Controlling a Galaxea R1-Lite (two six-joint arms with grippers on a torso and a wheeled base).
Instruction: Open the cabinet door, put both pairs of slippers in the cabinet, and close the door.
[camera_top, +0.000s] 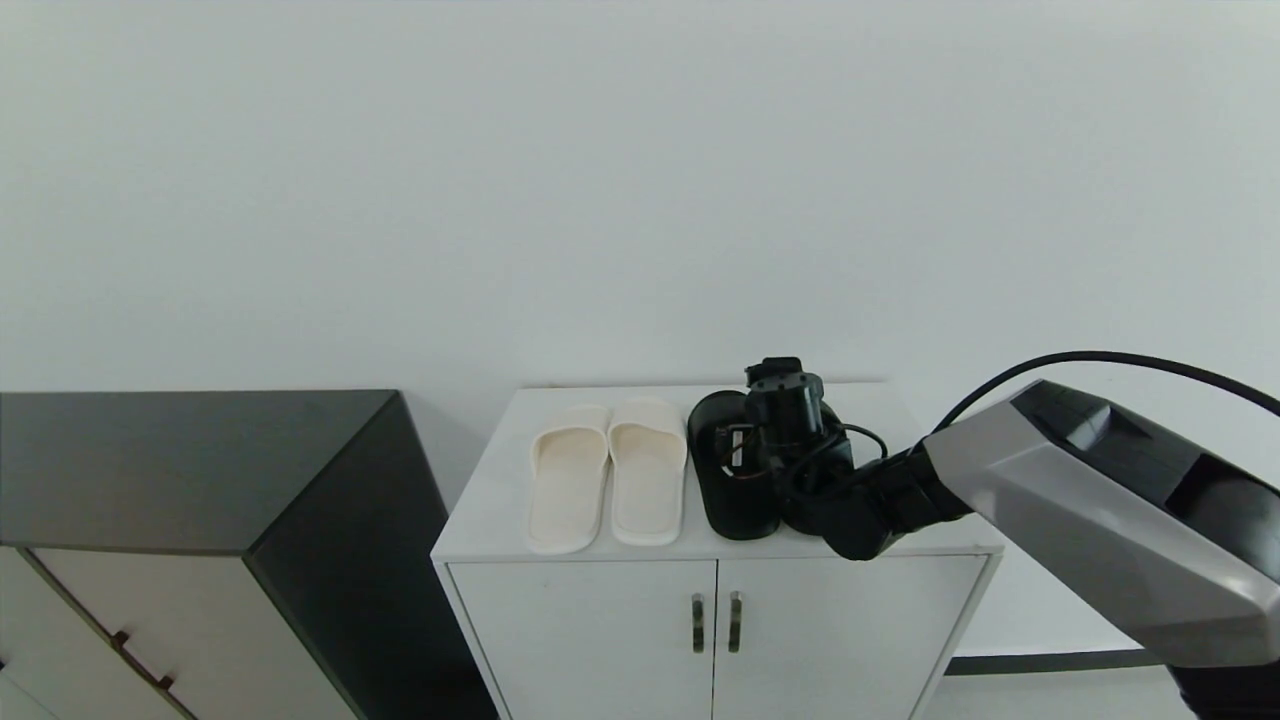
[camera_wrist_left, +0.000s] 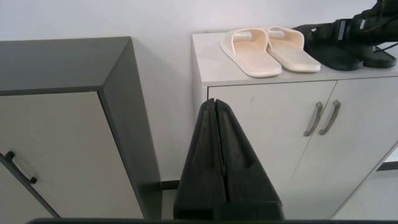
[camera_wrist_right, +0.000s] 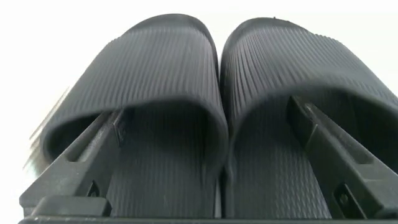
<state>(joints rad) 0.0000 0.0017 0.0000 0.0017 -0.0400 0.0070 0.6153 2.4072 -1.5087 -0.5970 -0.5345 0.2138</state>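
Slippers in two pairs are lying side by side on the flat top of the white cabinet (camera_top: 830, 620), toes pointing toward the wall (camera_top: 640, 200) at 12 o'clock. The black slippers (camera_top: 728, 490) are sitting at 3 o'clock of the cream slippers (camera_top: 605, 475), the inner edges of the two pairs nearly touching. Both pairs are looking like moulded, rubbery slides with rounded toes and one broad arched strap each. The black straps are showing fine parallel ribbing and a matte surface, while the cream ones are looking smooth. The right gripper (camera_top: 760, 440) is resting over the black pair with its jaws spread wide; its two flat black fingers (camera_wrist_right: 81, 155) are lying one inside each slipper, tucked under the straps and not squeezing anything. The left gripper (camera_wrist_left: 216, 106) is hanging low in front of the cabinet with its ridged black jaws pressed together on nothing. The cabinet's two plain doors (camera_top: 590, 640) are sitting closed, their slim metal handles (camera_top: 715, 622) standing upright at the centre seam, at 6 o'clock of the slippers. A dark grey unit (camera_top: 200, 460) with a matte top is standing at 9 o'clock of the cabinet.
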